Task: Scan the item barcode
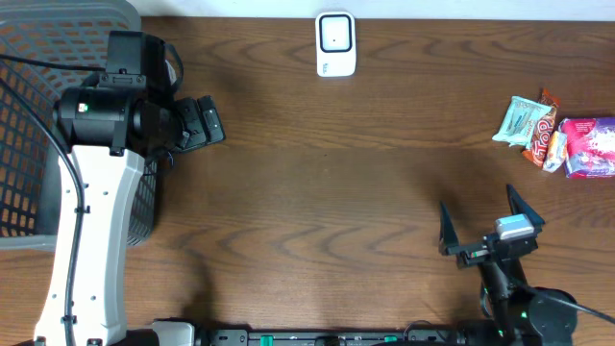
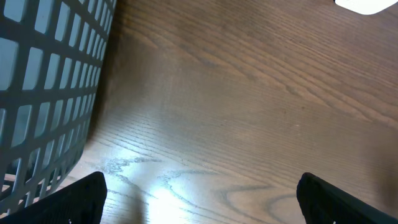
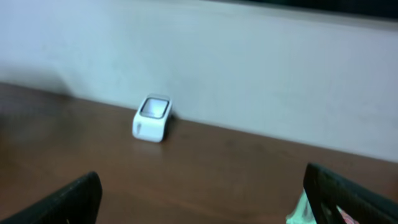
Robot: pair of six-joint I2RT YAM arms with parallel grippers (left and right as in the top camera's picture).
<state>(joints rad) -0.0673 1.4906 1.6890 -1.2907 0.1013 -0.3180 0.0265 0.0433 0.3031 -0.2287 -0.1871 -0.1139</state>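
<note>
The left arm stretched along the basket (image 1: 29, 144), the left gripper (image 1: 204, 122) spread wide and empty above the table (image 1: 327, 192). The right arm crouched at the near edge, the right gripper (image 1: 477, 200) wide open, holding nothing. The snacks (image 1: 557, 136) lay by the right edge, well apart from the scanner (image 1: 335, 43) at the far edge.

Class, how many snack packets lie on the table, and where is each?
4, clustered near the table's right edge: a pale green packet, an orange packet beside it, a small whitish-orange packet next, and a pink packet furthest right, partly cut off by the frame. Others may lie out of view.
</note>
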